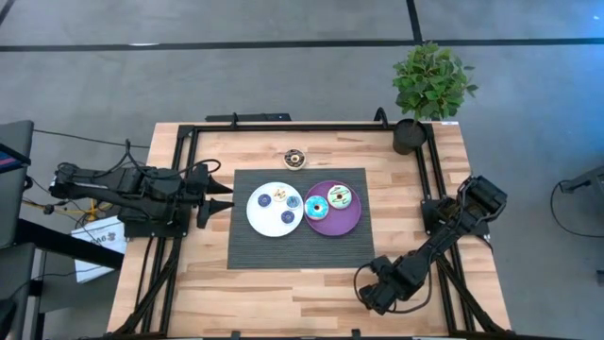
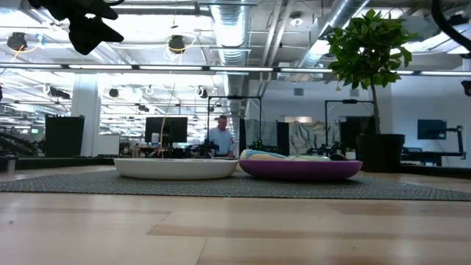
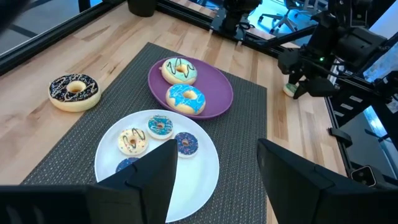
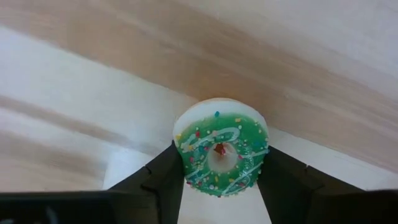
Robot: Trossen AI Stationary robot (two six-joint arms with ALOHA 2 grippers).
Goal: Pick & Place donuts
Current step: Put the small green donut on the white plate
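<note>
Your right gripper [image 4: 217, 171] sits low over the near right part of the desk [image 1: 283, 283], off the mat, with its fingers closed against the two sides of a green-iced donut [image 4: 221, 152]. Judging by that, the step in hand is lifting this donut and carrying it to a plate. Lift straight up before you travel, keep the squeeze light so the ring does not pop out sideways, and lower it onto a bare patch of plate before letting go.

Your left gripper [image 3: 214, 171] waits above the left edge of the mat, fingers partly apart and holding nothing.

The dark ribbed mat [image 1: 250, 250] carries two shallow round plates, edges touching. The white plate [image 1: 257, 219] holds four small iced donuts in tan, teal and dark blue. The purple plate [image 1: 342, 224] holds two larger ones, blue and pale green. A chocolate-iced donut [image 1: 294, 158] lies alone on the pale wood planks beyond the mat. The donuts look smooth, rounded and glossy, dotted with sprinkles. A potted plant [image 1: 429, 85] stands at the far right corner.
</note>
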